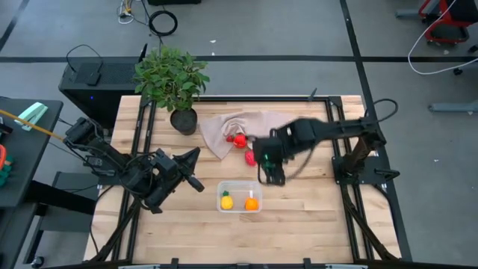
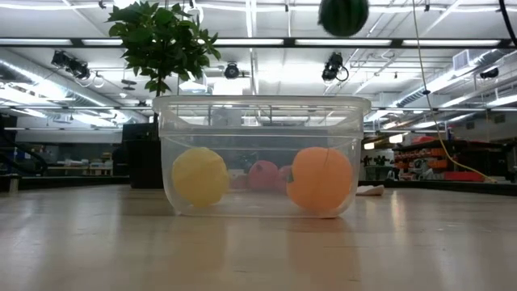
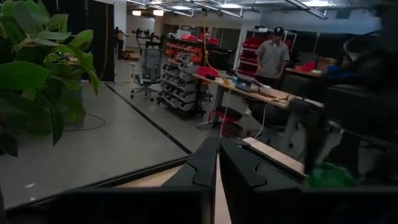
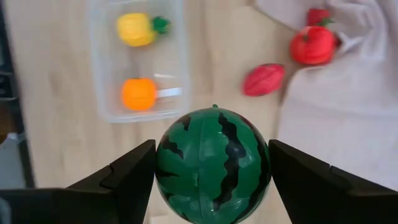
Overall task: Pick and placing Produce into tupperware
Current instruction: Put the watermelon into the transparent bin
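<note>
The clear tupperware [image 1: 239, 187] stands on the table near its front edge, with a yellow produce piece [image 4: 137, 29] and an orange one [image 4: 138, 93] inside. A dark green striped round melon [image 4: 213, 165] hangs high over the table, with my right gripper [image 1: 265, 161] shut on it, just far-right of the tupperware. One red piece [image 4: 263, 79] lies on the bare wood. Another red piece [image 4: 313, 45] rests on the beige cloth [image 4: 348, 124]. My left gripper [image 1: 193, 168] waits shut, left of the tupperware. My right gripper pinches the green melon by two opposite sides [image 4: 163, 163] between its two fingers [image 4: 134, 174]. The fingers come from above, pointing steeply down. The melon [image 2: 343, 14] is lifted clear, well above the tupperware's rim.
A leafy potted plant [image 1: 173, 78] stands at the far left of the table, next to the cloth. Bare wood lies around the tupperware. A person [image 3: 272, 56] stands in the room far behind the table.
</note>
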`<state>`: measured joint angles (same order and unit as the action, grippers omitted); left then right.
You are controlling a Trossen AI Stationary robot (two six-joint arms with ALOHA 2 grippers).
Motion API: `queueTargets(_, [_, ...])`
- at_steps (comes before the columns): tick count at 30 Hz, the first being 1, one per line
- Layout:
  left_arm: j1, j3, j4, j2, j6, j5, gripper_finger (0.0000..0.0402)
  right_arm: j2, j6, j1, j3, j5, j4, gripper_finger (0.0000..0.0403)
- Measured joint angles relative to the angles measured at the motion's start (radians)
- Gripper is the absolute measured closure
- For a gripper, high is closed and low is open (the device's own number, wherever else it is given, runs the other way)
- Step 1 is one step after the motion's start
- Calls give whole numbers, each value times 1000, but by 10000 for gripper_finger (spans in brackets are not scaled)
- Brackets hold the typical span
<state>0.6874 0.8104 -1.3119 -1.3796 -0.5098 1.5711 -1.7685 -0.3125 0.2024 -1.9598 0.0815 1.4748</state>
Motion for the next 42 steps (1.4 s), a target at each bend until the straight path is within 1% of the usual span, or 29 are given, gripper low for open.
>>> queueTargets(3, [22,0,0,0,-9,0,373,-6,-57,79,0,23,-10,111])
queueTargets(7, [72,13,-1,1,-11,0,380,-6,-148,153,0,24,-20,112])
queueTargets(11, [125,43,0,1,-63,0,389,-7,-211,202,1,18,-27,112])
queueTargets(14, [150,82,0,1,-124,0,393,-24,-217,215,1,-16,-34,111])
queueTargets(18, [168,143,1,1,-214,0,388,-63,-209,208,0,-68,-61,112])
queueTargets(24, [170,210,-1,2,-332,0,370,-134,-159,162,-2,-143,-125,112])
queueTargets(27, [170,221,-1,7,-365,0,364,-159,-139,133,-2,-178,-150,112])
queueTargets(30, [170,223,-2,19,-365,0,361,-178,-124,100,-13,-210,-164,112])
queueTargets(33, [170,223,-3,28,-363,0,362,-212,-98,73,-74,-230,-164,112])
queueTargets(39, [170,223,-5,47,-374,0,358,-327,-53,39,-253,-220,-133,112])
queueTargets(42, [170,223,-3,53,-377,0,355,-378,-47,24,-289,-209,-119,112])
